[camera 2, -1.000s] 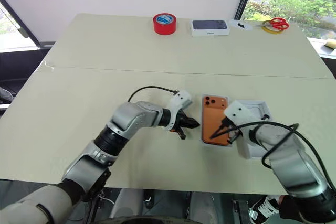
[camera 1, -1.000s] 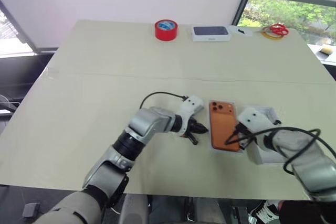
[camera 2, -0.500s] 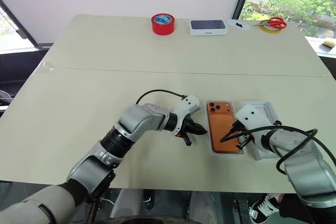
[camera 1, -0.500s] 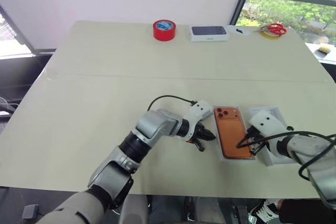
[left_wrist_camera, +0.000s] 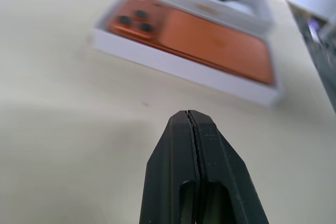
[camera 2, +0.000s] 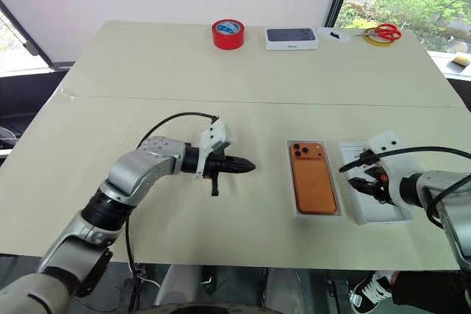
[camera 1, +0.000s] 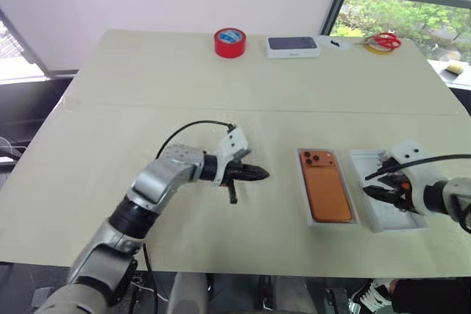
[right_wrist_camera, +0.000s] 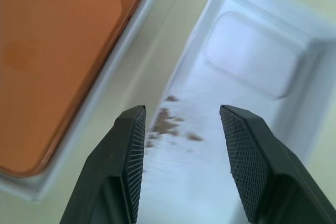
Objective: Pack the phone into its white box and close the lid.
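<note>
Right eye view | we see the phone [camera 2: 313,176] lying in the white box [camera 2: 296,205] | lid [camera 2: 368,209] just beside, long axes parallel | right gripper [camera 2: 362,180] unclenched over the lid (nearer arm) | left gripper [camera 2: 246,165] clenched, empty, well apart

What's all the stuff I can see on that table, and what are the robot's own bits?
table: one, beige, carrying everything.
phone: one, orange, lying back up inside the white box, near edge, right of centre.
lid: one, white, open side up, just right of the white box.
tape roll: one, red, far edge.
small box: one, white with dark top, far edge beside the tape roll.
scissors: one pair, red handles, far right corner, on a yellow ring.
left claw: one, black, shut, empty, over bare table left of the white box.
right claw: one, black, open, empty, above the lid.
</note>
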Action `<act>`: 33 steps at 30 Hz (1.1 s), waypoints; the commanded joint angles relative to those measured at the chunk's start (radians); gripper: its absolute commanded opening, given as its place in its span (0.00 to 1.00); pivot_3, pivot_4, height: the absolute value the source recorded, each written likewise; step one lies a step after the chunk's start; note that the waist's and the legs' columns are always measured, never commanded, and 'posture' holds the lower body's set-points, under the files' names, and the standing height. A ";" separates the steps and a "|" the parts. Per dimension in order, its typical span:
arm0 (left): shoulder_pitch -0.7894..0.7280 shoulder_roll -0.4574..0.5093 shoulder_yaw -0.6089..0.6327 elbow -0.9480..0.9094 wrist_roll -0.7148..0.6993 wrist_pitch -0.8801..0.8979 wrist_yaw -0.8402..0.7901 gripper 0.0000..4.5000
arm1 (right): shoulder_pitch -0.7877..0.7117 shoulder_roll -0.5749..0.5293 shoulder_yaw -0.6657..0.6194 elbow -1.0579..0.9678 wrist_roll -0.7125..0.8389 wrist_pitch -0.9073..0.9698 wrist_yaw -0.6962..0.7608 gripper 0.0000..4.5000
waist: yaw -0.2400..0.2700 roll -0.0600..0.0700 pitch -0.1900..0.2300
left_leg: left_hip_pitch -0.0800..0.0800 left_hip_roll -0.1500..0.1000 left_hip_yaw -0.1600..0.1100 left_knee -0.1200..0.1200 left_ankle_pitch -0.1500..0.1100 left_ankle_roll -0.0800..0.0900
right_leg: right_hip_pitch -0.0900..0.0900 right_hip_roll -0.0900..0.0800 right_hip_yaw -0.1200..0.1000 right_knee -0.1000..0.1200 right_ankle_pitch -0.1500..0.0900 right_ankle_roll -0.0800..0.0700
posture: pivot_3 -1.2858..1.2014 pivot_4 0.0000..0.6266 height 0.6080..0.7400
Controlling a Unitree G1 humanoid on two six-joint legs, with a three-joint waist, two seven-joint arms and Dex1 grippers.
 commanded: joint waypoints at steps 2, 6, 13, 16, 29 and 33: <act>0.008 0.009 0.004 -0.047 -0.010 -0.071 -0.060 0.00 | -0.095 0.060 0.010 0.056 0.044 0.094 -0.046 0.52 | 0.001 0.000 0.000 | 0.000 0.000 0.000 0.000 0.000 0.000 | 0.000 0.000 0.000 0.000 0.000 0.000 | 0.52 0.24 0.93; 0.023 0.006 -0.002 -0.065 0.000 -0.093 -0.071 0.00 | -0.152 0.097 0.037 0.111 0.039 0.162 -0.108 0.52 | 0.000 0.000 0.000 | 0.000 0.000 0.000 0.000 0.000 0.001 | 0.000 0.000 0.000 0.000 0.000 0.000 | 0.52 0.24 0.93; 0.033 -0.008 0.003 -0.068 0.005 -0.099 -0.061 0.00 | -0.181 0.094 0.055 0.131 0.056 0.214 -0.159 0.01 | -0.001 0.000 0.000 | 0.000 0.000 0.000 0.000 0.000 0.001 | 0.000 0.000 0.000 0.000 0.000 0.000 | 0.52 0.24 0.93; 0.036 -0.010 0.006 -0.064 0.007 -0.104 -0.060 0.00 | -0.200 0.103 0.031 0.123 0.073 0.225 -0.166 0.01 | -0.001 0.000 0.000 | 0.000 0.000 0.000 0.001 0.000 0.001 | 0.000 0.000 0.000 0.000 0.000 0.000 | 0.52 0.24 0.93; 0.029 -0.024 0.159 0.104 0.018 -0.135 0.044 0.00 | -0.573 0.389 -0.260 0.334 0.951 0.226 -0.663 0.01 | -0.028 0.002 0.000 | 0.001 0.002 0.002 0.000 0.000 0.000 | -0.001 0.002 0.001 0.005 0.000 0.000 | 0.52 0.24 0.93; 0.011 -0.018 0.175 0.138 0.017 -0.149 0.037 0.00 | -0.463 0.351 0.047 0.295 1.641 -0.154 -1.141 0.01 | -0.026 0.002 0.001 | -0.001 0.002 0.002 0.001 0.001 0.000 | -0.003 0.001 0.001 0.006 0.000 0.001 | 0.52 0.24 0.93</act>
